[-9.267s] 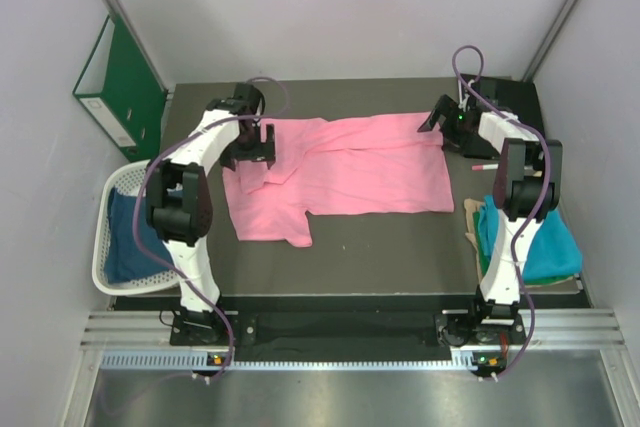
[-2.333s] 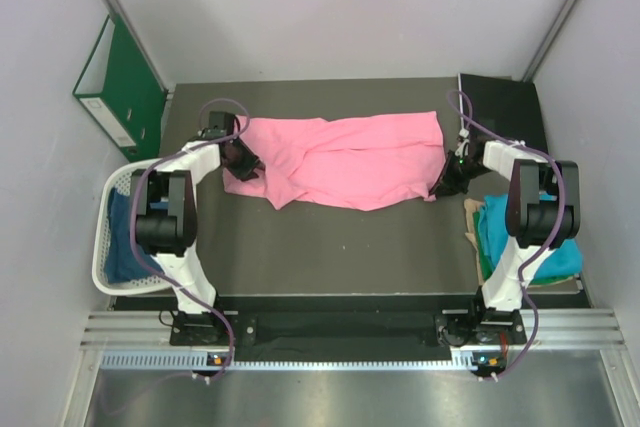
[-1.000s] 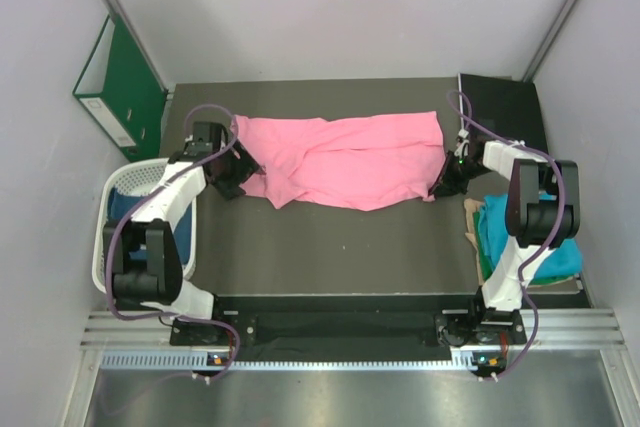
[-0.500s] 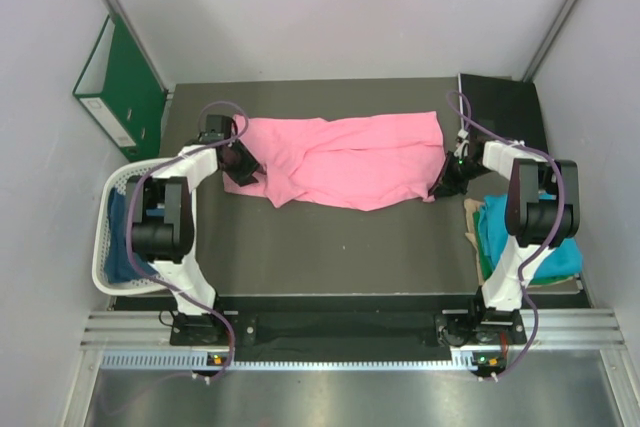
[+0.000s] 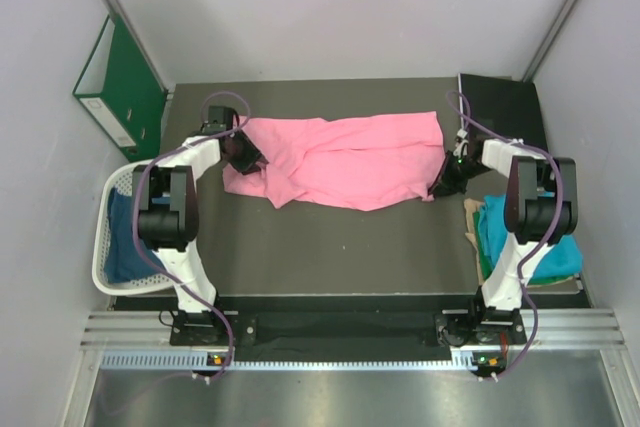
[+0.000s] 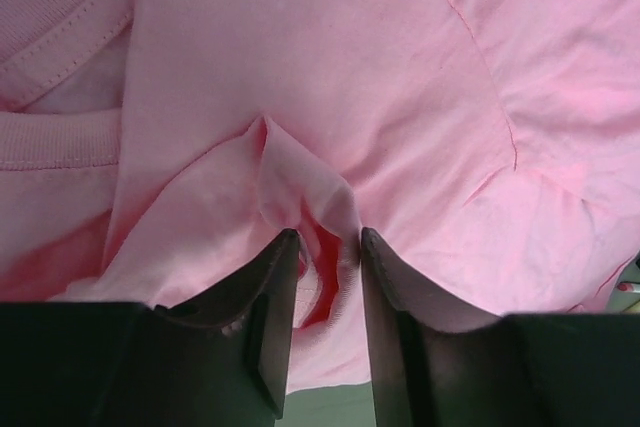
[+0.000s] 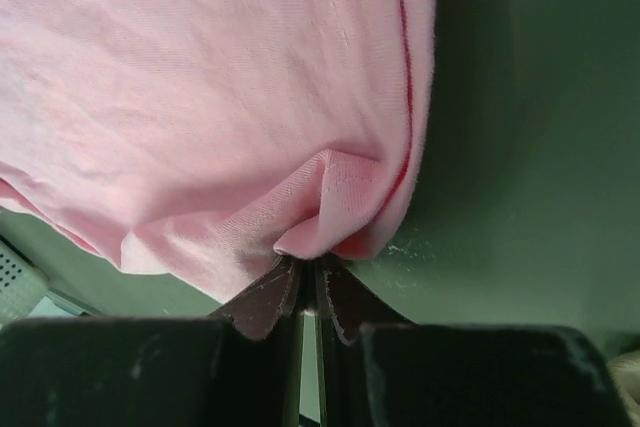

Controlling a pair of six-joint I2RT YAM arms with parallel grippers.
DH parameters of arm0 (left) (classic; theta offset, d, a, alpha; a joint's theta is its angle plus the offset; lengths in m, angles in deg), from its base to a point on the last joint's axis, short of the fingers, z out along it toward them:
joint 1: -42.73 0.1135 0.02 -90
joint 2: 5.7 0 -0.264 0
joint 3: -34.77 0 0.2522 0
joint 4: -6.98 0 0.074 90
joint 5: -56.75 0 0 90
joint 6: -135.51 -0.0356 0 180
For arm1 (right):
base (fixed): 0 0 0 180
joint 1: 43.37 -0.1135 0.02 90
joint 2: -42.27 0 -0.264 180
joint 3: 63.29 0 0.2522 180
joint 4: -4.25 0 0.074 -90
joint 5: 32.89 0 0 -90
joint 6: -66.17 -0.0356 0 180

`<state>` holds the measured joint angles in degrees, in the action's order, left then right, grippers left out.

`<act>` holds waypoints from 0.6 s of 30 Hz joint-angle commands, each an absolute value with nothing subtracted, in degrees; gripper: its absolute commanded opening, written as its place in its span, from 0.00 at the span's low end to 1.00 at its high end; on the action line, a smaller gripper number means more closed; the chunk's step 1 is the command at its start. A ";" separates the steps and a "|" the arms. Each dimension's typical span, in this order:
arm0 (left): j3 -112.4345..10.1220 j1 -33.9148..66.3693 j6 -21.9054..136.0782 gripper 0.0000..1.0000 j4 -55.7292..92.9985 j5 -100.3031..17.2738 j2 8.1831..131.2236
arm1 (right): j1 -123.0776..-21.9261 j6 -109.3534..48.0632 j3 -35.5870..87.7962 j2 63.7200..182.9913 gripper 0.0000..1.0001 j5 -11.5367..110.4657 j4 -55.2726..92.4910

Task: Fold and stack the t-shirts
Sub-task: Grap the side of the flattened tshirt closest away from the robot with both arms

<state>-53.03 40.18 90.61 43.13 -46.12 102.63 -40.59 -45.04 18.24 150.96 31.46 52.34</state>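
Observation:
The pink t-shirt (image 5: 345, 162) lies folded lengthwise across the back of the table. My left gripper (image 5: 243, 154) is at its left end, near the collar. In the left wrist view the left gripper (image 6: 327, 242) has its jaws part open around a raised fold of pink cloth (image 6: 300, 177). My right gripper (image 5: 443, 179) sits at the shirt's near right corner. In the right wrist view the right gripper (image 7: 308, 265) is shut on a pinch of pink cloth (image 7: 330, 202). A teal t-shirt (image 5: 545, 237) lies at the right edge. A dark blue t-shirt (image 5: 125, 237) lies in the basket.
A white lattice basket (image 5: 105, 247) stands off the table's left edge. A green ring binder (image 5: 120, 82) leans on the left wall. A black flat object (image 5: 505, 102) lies at the back right corner. Walls close in on three sides.
My left gripper has moved only slightly at the shirt's left end, and its jaws have partly closed around a fold. The right gripper and the shirt's right end have also moved.

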 commanded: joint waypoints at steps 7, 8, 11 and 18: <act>-53.17 41.58 90.24 0.39 43.24 -43.19 97.22 | -40.47 -45.10 21.49 152.75 0.06 31.18 52.03; -52.99 41.58 90.16 0.36 43.15 -43.10 96.78 | -40.47 -45.10 21.49 152.75 0.06 31.18 51.94; -52.64 41.76 90.07 0.33 43.50 -42.75 96.17 | -40.47 -45.01 21.40 152.93 0.06 30.92 51.94; -51.50 41.76 90.42 0.31 42.54 -44.50 97.13 | -40.47 -45.19 21.22 152.84 0.06 30.91 51.94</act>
<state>-52.72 41.58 90.50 43.83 -43.71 98.50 -40.57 -45.06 19.59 152.07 30.84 52.69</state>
